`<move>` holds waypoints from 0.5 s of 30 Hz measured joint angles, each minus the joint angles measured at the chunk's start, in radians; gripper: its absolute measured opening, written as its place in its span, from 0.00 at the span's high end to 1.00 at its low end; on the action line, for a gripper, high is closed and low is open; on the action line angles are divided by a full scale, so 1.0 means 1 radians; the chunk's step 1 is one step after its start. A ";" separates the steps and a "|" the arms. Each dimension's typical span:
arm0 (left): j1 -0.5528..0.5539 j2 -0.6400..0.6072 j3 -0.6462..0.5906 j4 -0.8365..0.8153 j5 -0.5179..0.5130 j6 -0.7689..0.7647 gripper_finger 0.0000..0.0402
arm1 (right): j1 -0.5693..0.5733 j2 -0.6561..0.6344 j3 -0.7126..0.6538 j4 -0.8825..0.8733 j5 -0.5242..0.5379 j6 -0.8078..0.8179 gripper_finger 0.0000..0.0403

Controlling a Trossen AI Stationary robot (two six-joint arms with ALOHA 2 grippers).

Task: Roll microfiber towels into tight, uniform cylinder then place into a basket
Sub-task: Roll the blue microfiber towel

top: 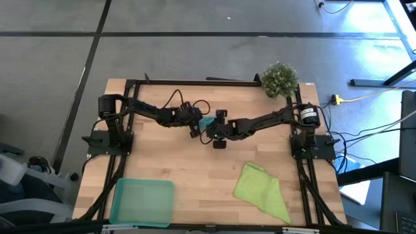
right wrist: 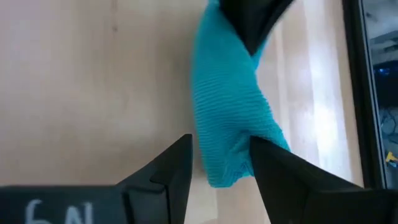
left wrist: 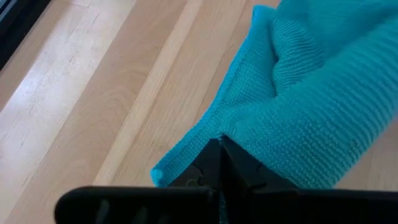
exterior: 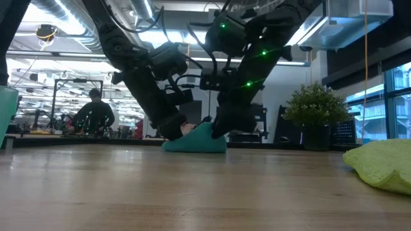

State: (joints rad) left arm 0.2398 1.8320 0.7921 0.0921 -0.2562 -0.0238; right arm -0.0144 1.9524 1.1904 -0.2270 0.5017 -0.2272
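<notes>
The teal towel [top: 207,123] lay bunched into a loose roll near the middle of the worktop [top: 195,169], toward its far side, caught between the two arms. In the left wrist view its ribbed cloth [left wrist: 298,118] ran from the left pincer [left wrist: 219,163], whose fingers were pressed together on a folded edge. The right pincer [right wrist: 219,163] stood at the roll's other end with its fingers apart; one finger [right wrist: 273,171] touched the cloth, and the end of the towel [right wrist: 227,124] sat in the gap rather than firmly clamped.

The lime towel [top: 263,190] lay crumpled near the worktop's front right, well apart from the work, and the basket [top: 142,202] waited at the front left holding neither towel. A potted plant [top: 280,79] stood at the far right corner.

The roll looked uneven, thicker at one end, so the cylinder was judged far from tight. The main risk was that the cloth would spring open once the left pincer let go, since only a thin edge was held. A second risk was that the right pincer, set so wide, would close on one layer alone and drag the towel flat instead of turning it. The two arms also worked very near each other, so a careless move could bring them together.
</notes>
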 joint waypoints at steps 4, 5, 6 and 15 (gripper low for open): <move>0.000 0.000 0.000 0.000 0.000 0.000 1.00 | -0.046 0.000 0.000 0.000 -0.048 0.023 0.60; 0.000 0.000 0.000 0.000 0.000 0.000 1.00 | -0.057 0.000 0.000 -0.001 -0.065 0.027 0.60; 0.000 0.000 0.000 0.000 0.000 0.000 1.00 | -0.069 0.000 0.000 -0.001 -0.075 0.032 0.60; -0.002 0.000 0.000 -0.001 -0.009 0.004 1.00 | -0.155 0.032 0.000 0.019 -0.204 0.008 0.60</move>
State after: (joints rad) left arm 0.2382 1.8320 0.7921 0.0914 -0.2649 -0.0197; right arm -0.1699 1.9840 1.1908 -0.2075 0.2982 -0.2190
